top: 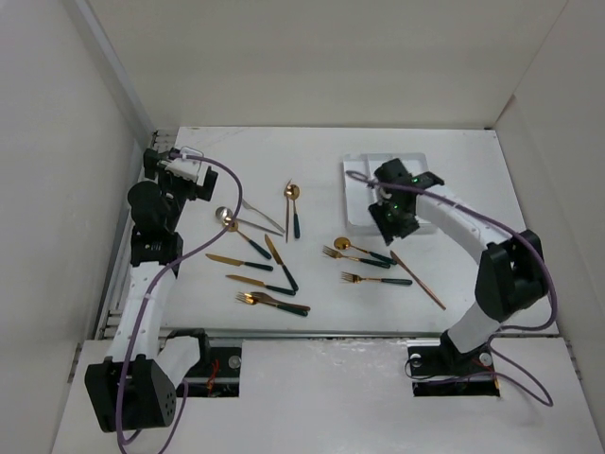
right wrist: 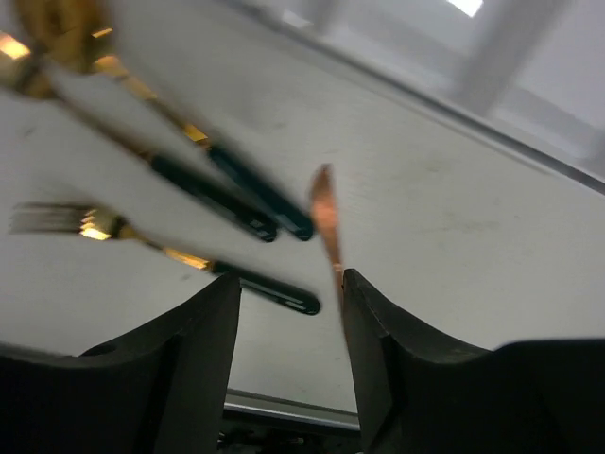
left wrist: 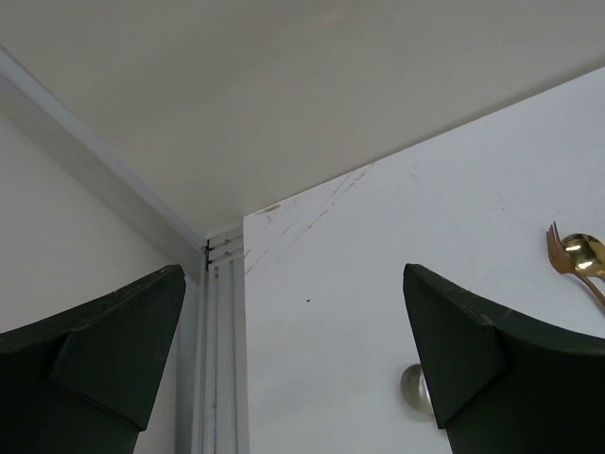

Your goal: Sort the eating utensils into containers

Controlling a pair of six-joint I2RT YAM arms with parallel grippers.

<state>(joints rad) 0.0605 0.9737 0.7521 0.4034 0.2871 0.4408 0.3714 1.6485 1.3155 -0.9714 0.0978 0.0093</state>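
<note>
Gripper of the left arm [top: 178, 166] spread wide and empty, far left of the tray [top: 354, 189], well apart from the eating utensils [top: 269, 274] scattered left of and nearer than the tray. Right gripper [right wrist: 291, 279] far closer, hanging off a bent arm over the tray's near edge, jaws half closed, holding nothing. Faces the copper knife [top: 417, 280] just nearer than the tray, long axis slanting near-right.

White table [top: 454, 151] boxed in by plain off-white walls [top: 331, 57].
</note>
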